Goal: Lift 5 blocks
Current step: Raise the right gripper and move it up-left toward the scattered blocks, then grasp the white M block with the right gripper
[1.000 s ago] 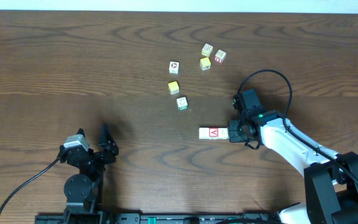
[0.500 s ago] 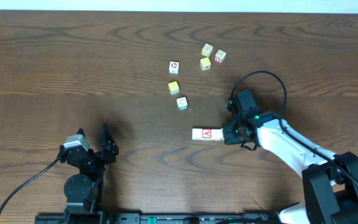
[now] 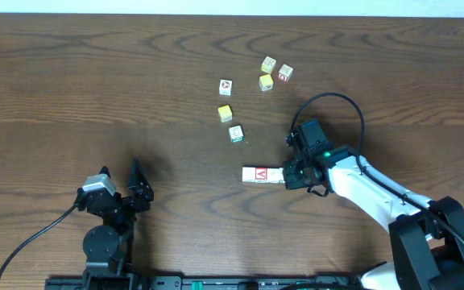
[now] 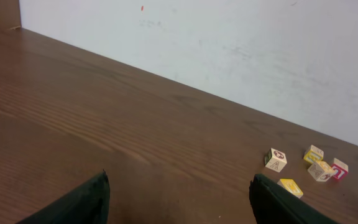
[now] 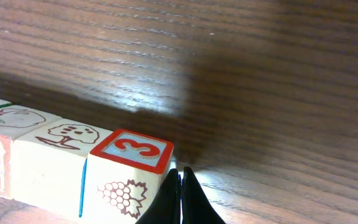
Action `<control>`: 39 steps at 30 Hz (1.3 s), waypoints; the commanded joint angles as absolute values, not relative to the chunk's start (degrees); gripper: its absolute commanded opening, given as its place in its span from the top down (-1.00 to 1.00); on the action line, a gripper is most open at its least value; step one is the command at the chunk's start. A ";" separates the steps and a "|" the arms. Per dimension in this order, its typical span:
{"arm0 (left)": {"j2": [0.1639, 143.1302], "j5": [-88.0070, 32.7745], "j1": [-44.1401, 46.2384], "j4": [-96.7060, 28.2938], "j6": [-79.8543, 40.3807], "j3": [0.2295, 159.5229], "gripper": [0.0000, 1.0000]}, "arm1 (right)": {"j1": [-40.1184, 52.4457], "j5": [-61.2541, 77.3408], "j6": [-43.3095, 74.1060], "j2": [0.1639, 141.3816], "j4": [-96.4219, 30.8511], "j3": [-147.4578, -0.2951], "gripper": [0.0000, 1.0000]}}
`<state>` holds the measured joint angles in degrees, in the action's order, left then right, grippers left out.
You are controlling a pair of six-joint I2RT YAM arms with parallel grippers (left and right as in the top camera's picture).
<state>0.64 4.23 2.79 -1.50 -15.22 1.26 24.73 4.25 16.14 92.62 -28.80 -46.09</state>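
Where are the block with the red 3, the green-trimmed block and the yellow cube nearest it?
block with the red 3 [image 5: 133, 151], right wrist view, top face
green-trimmed block [image 3: 236, 134], overhead view, top face
yellow cube [image 3: 225, 113], overhead view, top face

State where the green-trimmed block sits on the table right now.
Overhead view: the green-trimmed block lies near mid-table, just robot-side of a yellow cube, and beyond and left of the block row at the right gripper.

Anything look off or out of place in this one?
Yes. The right gripper is shut on nothing, its tips beside the end of a row of blocks lying flat on the table; no block is gripped or lifted. The loose cubes are just scattered.
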 commanded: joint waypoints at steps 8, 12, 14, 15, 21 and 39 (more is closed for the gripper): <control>0.60 4.99 2.70 -3.81 -15.31 0.25 -0.45 | 24.99 0.89 17.30 92.60 -29.65 -46.54 0.97; 0.60 4.99 2.70 -3.81 -15.31 0.25 -0.45 | 24.88 -6.39 17.43 92.51 -33.43 -49.45 0.97; 0.60 4.99 2.70 -3.81 -15.31 0.25 -0.46 | 24.80 -10.50 18.46 92.51 -35.48 -50.87 0.97; 0.60 4.99 2.70 -3.81 -15.31 0.25 -0.45 | 24.80 -11.70 18.39 92.51 -35.86 -51.51 0.97; 0.60 4.99 2.70 -3.81 -15.31 0.25 -0.45 | 24.80 -11.53 13.52 92.51 -36.27 -59.66 0.46; 0.60 4.99 2.70 -3.81 -15.31 0.25 -0.45 | 35.44 -1.04 8.80 103.53 -20.25 -69.76 -0.23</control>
<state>0.64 4.23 2.79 -1.48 -15.22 1.26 32.97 -1.72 10.28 99.59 -21.26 -68.97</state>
